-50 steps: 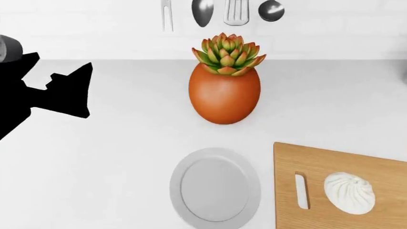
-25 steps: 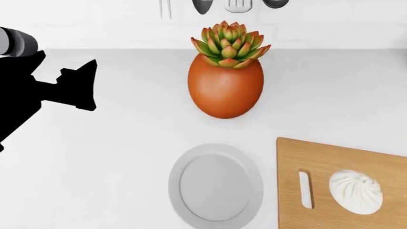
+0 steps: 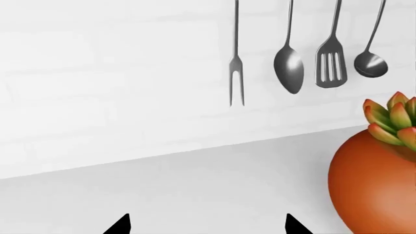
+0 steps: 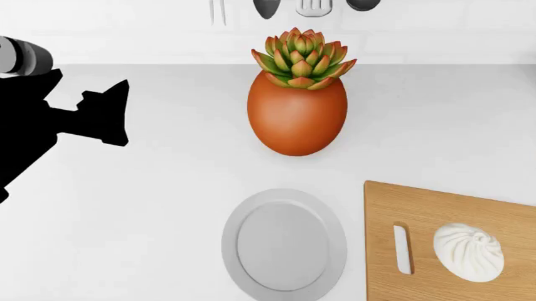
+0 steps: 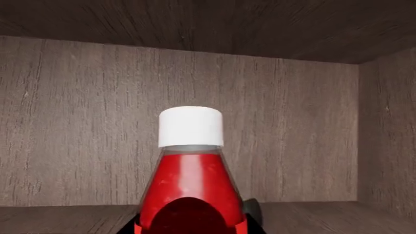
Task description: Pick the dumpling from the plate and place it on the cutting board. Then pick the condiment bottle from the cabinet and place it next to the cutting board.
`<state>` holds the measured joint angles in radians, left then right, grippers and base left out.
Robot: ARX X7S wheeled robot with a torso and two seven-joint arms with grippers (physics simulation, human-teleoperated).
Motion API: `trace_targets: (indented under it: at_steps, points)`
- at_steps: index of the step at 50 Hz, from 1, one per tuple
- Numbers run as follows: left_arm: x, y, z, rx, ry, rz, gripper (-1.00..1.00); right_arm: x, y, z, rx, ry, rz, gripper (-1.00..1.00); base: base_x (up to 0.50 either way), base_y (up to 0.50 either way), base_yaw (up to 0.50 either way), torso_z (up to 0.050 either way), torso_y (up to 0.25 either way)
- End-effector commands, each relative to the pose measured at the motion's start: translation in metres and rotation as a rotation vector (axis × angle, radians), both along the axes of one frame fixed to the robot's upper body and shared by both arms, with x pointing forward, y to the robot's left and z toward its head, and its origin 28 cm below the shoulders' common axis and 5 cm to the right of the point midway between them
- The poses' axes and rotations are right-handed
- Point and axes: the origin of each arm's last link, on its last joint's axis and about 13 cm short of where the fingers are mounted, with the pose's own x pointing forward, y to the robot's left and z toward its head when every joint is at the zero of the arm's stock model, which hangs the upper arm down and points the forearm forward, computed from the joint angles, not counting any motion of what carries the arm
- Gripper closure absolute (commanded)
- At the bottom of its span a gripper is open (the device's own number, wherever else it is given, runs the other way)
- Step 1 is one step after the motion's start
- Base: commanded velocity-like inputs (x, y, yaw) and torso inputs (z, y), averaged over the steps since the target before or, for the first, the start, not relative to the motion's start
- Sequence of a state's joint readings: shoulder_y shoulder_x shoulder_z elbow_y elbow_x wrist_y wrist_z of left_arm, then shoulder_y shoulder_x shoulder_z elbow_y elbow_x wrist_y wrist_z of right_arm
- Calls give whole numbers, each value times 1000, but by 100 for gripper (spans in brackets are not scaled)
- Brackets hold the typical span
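Note:
The white pleated dumpling (image 4: 469, 252) lies on the light-wood cutting board (image 4: 435, 207) at the lower right, beside its slot hole. The round grey plate (image 4: 285, 244) to its left carries nothing. In the right wrist view the red condiment bottle (image 5: 192, 180) with a white cap stands inside the dark wooden cabinet (image 5: 78, 122). My right gripper (image 5: 193, 229) has its fingers pressed against the bottle's two sides. It is out of the head view. My left gripper (image 4: 124, 114) is open and empty over the counter at the left; its tips also show in the left wrist view (image 3: 206, 226).
An orange egg-shaped plant pot (image 4: 297, 119) with a succulent stands behind the plate; it also shows in the left wrist view (image 3: 377, 185). A fork, spoon, slotted turner and ladle (image 3: 289, 63) hang on the white back wall. The cabinet's side wall (image 5: 387, 131) is close to the bottle.
The head view has shifted a little: pot, plate and board sit slightly higher in the picture than a second ago. In the last half second nothing has visibly moved.

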<state>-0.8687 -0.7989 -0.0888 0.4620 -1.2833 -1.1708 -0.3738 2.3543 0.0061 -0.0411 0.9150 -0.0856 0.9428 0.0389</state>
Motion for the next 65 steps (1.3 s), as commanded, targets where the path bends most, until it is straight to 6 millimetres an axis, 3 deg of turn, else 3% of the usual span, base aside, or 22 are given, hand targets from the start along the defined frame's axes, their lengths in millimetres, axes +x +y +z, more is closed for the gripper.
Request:
trace_targets:
  at_steps: [1,18,29,32,40,43,46,65]
  points:
    - [-3,-1,-2,-4,-4,-4,-100,1,1,3,-5,-49,35,100,0,0,0,0,0]
    - [-18,-4,-5,-1,-12,-35,-100,4,2,6,20,-97,156,100,0,0,0,0,229]
    - [-26,-12,-4,-11,-22,-42,-100,5,2,7,77,-135,326,100,2,0,0,0,0]
    - [-29,-15,-3,-8,-25,-51,-100,-22,-22,12,86,-147,383,100,0,0,0,0,0]
    - [-35,-15,-2,-5,-33,-45,-100,-66,-37,13,154,-203,542,100,0,0,0,0,0]
    - [-36,-14,-1,0,-33,-40,-100,-48,-12,15,142,-190,623,100,0,0,0,0,0]
    - [-38,-14,-1,7,-34,-33,-100,-39,4,2,161,-202,691,100,0,0,0,0,0]
    - [-46,-11,-5,33,-30,11,-100,-68,36,-67,187,-218,978,100,0,0,0,0,0]
